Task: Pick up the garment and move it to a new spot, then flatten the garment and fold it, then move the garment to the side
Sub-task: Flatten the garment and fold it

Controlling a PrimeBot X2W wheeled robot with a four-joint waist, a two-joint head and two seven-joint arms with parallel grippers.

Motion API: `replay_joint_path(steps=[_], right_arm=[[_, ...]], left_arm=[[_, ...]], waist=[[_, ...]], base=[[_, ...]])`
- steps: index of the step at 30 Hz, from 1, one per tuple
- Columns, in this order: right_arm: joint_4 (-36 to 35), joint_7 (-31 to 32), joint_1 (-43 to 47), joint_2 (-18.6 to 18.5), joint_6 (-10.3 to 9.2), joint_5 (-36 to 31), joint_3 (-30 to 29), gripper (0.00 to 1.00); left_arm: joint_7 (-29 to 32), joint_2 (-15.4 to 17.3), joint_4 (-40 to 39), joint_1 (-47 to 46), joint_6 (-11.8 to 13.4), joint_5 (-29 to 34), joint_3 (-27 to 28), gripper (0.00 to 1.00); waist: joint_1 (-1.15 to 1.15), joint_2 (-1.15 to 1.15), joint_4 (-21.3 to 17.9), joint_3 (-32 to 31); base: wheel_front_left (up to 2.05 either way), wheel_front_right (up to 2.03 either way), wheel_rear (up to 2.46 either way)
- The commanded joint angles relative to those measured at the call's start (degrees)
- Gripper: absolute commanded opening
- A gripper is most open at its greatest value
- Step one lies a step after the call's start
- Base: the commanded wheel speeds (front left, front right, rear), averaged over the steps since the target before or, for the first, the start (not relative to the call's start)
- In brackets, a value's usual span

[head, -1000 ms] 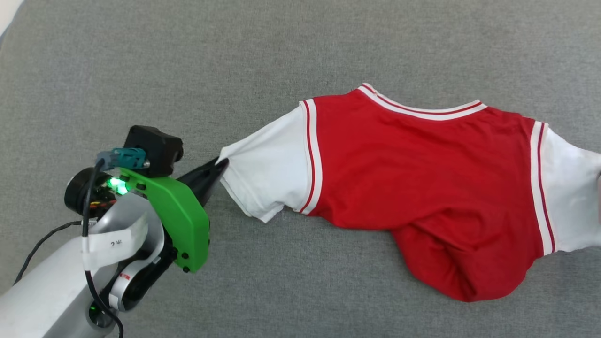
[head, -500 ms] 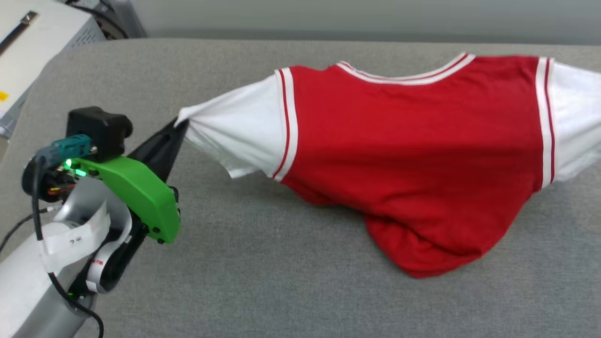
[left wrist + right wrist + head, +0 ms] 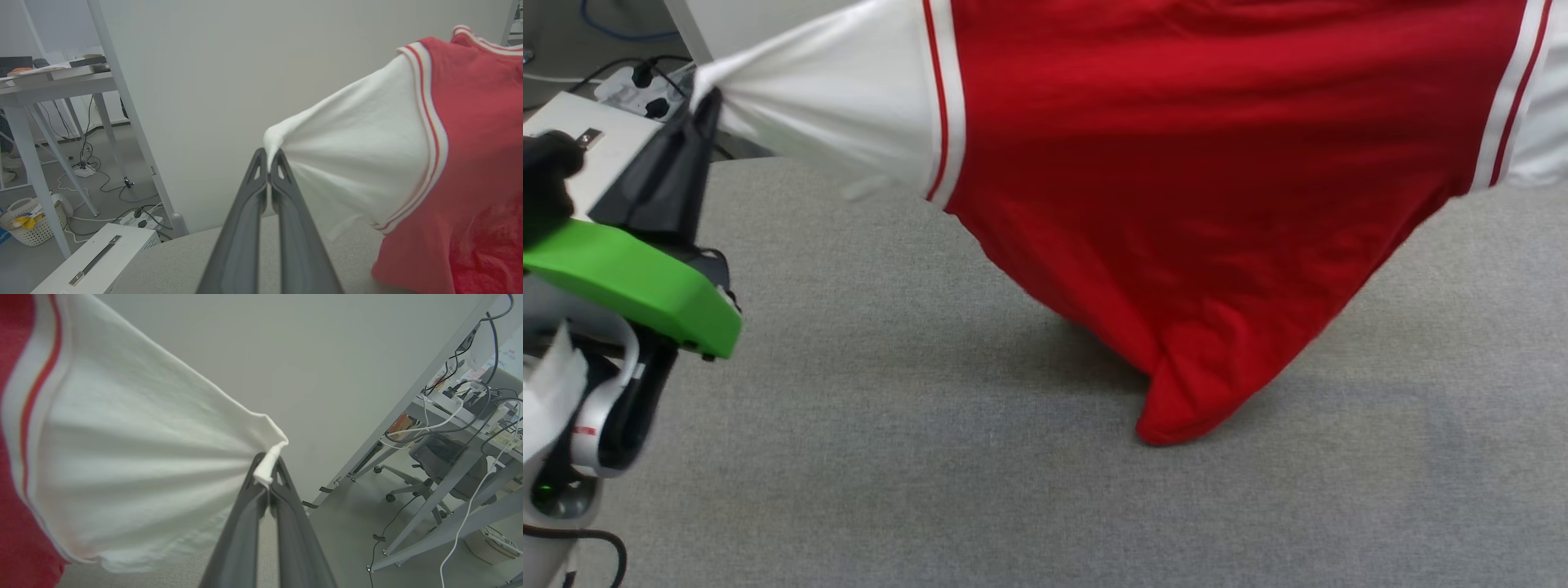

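The left end effector (image 3: 269, 157) and the right end effector (image 3: 267, 465) each pinch a white sleeve tip tight, so the garment (image 3: 1176, 163) hangs spread wide above the grey worktop (image 3: 890, 457), probably ready for carrying somewhere new.

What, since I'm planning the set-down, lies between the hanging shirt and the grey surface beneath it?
Nothing visible. The garment hangs stretched between the left gripper and right gripper, both shut on it, and the grey surface below its drooping hem looks bare apart from its shadow.
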Motion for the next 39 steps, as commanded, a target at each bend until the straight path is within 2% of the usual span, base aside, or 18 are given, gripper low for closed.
replay_joint_path(steps=[1, 9, 15, 21, 26, 30, 39], right_arm=[[-0.4, -0.5, -1.5, -0.4, -0.05, 0.7, -0.4, 0.0], [-0.4, -1.3, -6.6, -1.1, -0.05, 2.9, 0.3, 0.0], [1.3, -1.6, -11.6, -2.5, -0.05, 4.2, 3.4, 0.0], [6.3, -4.1, -20.4, -2.5, -0.05, 4.6, 6.5, 0.0], [13.1, -7.5, -29.7, -2.2, -0.05, 4.5, 8.5, 0.0], [19.0, -10.0, -37.5, -0.9, -0.05, 4.0, 9.7, 0.0], [32.9, -14.7, -56.7, 1.8, -0.05, 0.6, 11.5, 0.0]], left_arm=[[-0.6, 0.9, -0.4, -0.7, 0.6, 0.4, 1.0, 0.0], [-2.4, 3.1, -2.1, -3.9, 1.5, 0.8, 5.7, 0.0], [-1.7, 5.2, -1.5, -7.8, 0.1, 0.1, 8.0, 0.0], [0.8, 7.7, 1.8, -14.7, -3.4, -0.8, 9.0, 0.0], [3.5, 8.8, 6.9, -23.6, -7.8, -1.0, 8.2, 0.0], [4.8, 7.8, 12.8, -32.9, -11.4, 0.1, 6.5, 0.0], [1.4, -1.4, 31.9, -56.1, -17.1, 3.6, 3.0, 0.0]], waist=[[0.0, 0.59, -0.5, -0.7], [0.0, 0.59, -0.8, 0.1], [0.0, 0.59, -1.1, 3.7], [0.0, 0.59, -1.8, 10.3], [0.0, 0.59, -2.1, 17.3], [0.0, 0.59, -2.3, 22.4], [0.0, 0.59, -2.2, 31.6]], base=[[0.0, 0.0, 0.0], [0.0, 0.0, 0.0], [0.0, 0.0, 0.0], [0.0, 0.0, 0.0], [0.0, 0.0, 0.0], [0.0, 0.0, 0.0], [0.0, 0.0, 0.0]])
